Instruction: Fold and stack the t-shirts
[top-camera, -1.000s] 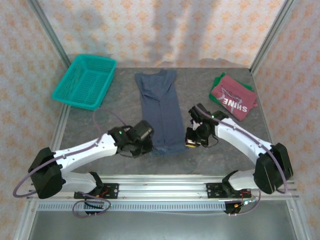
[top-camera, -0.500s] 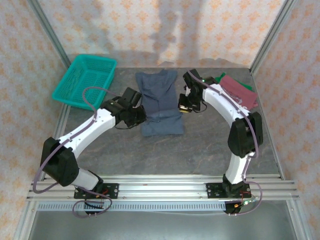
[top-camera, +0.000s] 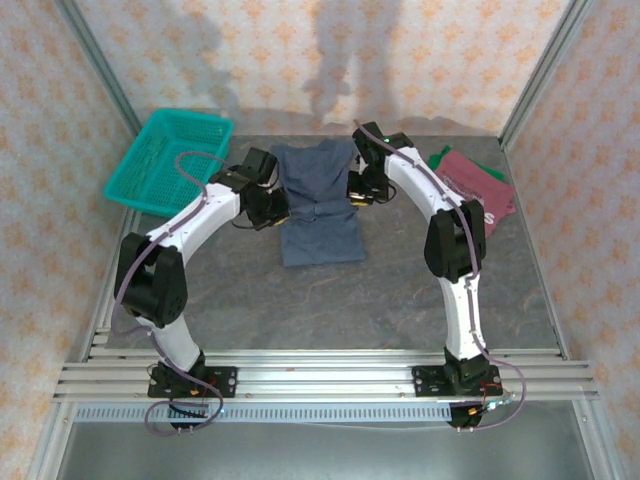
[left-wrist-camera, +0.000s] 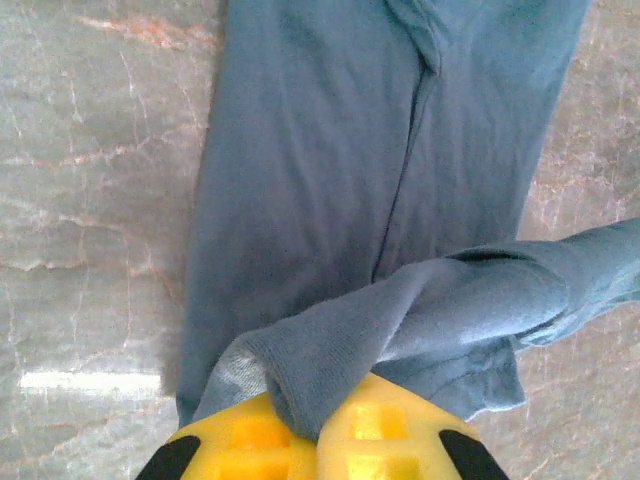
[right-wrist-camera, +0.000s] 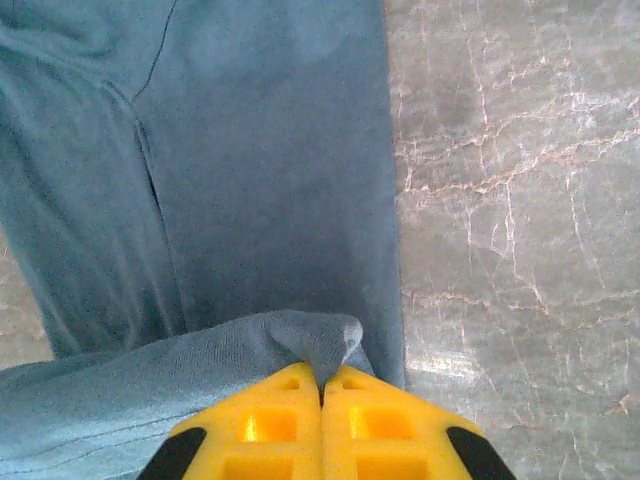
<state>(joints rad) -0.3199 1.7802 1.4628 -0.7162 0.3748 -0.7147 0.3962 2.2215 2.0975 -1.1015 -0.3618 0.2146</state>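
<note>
T-shirt (top-camera: 320, 225), blue, pinched by left end effector (left-wrist-camera: 311, 436); right end effector (right-wrist-camera: 322, 386) too

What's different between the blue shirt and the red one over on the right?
The blue shirt is plain slate-blue; the red shirt is dark red. The blue shirt lies mid-table, an edge pinched by the left gripper and right gripper; the red shirt lies untouched atop a green shirt. Both are soft cloth.

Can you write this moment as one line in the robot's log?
step: folding blue t-shirt | left gripper: shut on hem | right gripper: shut on hem | red t-shirt: lying far right
</note>
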